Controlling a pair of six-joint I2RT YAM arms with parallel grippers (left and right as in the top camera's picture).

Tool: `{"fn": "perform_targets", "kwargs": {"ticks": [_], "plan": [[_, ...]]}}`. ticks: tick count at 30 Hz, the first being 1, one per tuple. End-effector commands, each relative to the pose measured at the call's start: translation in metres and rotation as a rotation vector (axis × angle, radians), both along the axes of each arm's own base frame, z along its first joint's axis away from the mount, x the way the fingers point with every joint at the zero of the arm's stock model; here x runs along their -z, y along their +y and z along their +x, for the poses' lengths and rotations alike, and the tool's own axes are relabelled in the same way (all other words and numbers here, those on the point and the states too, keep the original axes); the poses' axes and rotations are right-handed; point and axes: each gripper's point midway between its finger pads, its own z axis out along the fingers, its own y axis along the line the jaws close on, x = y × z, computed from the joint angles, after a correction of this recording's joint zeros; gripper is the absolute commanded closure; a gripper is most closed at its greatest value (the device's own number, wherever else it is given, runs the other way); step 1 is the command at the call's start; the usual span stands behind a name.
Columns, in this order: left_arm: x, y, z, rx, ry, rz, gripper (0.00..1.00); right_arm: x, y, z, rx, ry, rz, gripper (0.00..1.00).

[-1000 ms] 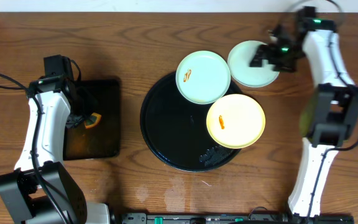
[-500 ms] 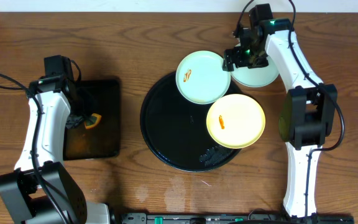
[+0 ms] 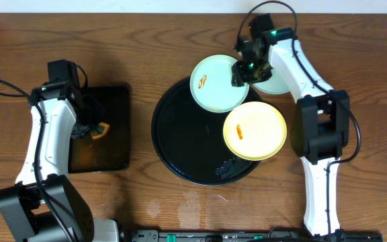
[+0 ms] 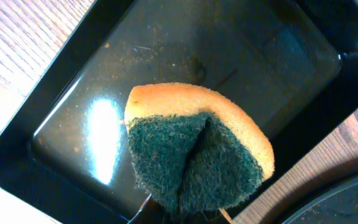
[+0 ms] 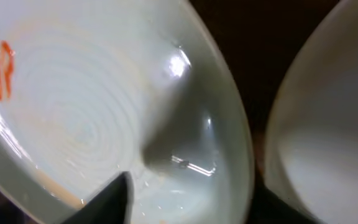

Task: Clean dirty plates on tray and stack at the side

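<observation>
Left gripper is clamped on 1 sponge over 1 rectangular black tray. 1 pale yellow plate overhangs the near-right rim of 1 round black tray. Farther back, 1 smeared mint-green plate rests on the far rim. The right gripper is at its edge; its jaws are open; whether they are closing cannot be told. 1 second mint-green plate lies on the table just beside.

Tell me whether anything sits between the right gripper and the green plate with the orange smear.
Nothing visible does. The right gripper is at the right rim of the smeared green plate, with no object between them.
</observation>
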Motion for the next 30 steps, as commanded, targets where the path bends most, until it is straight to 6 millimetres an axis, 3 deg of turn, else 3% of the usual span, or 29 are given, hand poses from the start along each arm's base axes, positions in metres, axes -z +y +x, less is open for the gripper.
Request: {"fn": "perform_targets", "kwargs": {"ticks": [1, 4, 5, 10, 15, 23, 30], "plan": [[0.004, 0.001, -0.004, 0.002, 0.019, -0.002, 0.92, -0.013, 0.000, 0.002, 0.012, -0.041, -0.045, 0.74], [0.004, 0.001, -0.004, 0.002, 0.019, -0.002, 0.92, -0.013, 0.003, 0.001, 0.007, -0.042, -0.044, 0.96], [0.004, 0.001, -0.004, 0.002, 0.019, -0.002, 0.92, -0.013, 0.004, 0.001, 0.005, -0.042, -0.044, 0.99], [0.004, -0.001, -0.003, 0.029, 0.018, -0.006, 0.93, -0.023, 0.014, -0.007, -0.018, -0.035, -0.045, 0.99], [0.001, -0.033, 0.007, 0.254, -0.046, -0.148, 0.92, -0.027, 0.031, -0.030, -0.069, 0.015, -0.058, 0.99], [-0.013, -0.070, 0.029, 0.409, -0.193, -0.311, 0.93, -0.006, 0.074, -0.062, -0.132, 0.056, -0.071, 0.99], [-0.014, -0.113, 0.030, 0.460, -0.182, -0.373, 0.93, 0.016, 0.078, -0.071, -0.122, 0.055, -0.124, 0.99]]}}
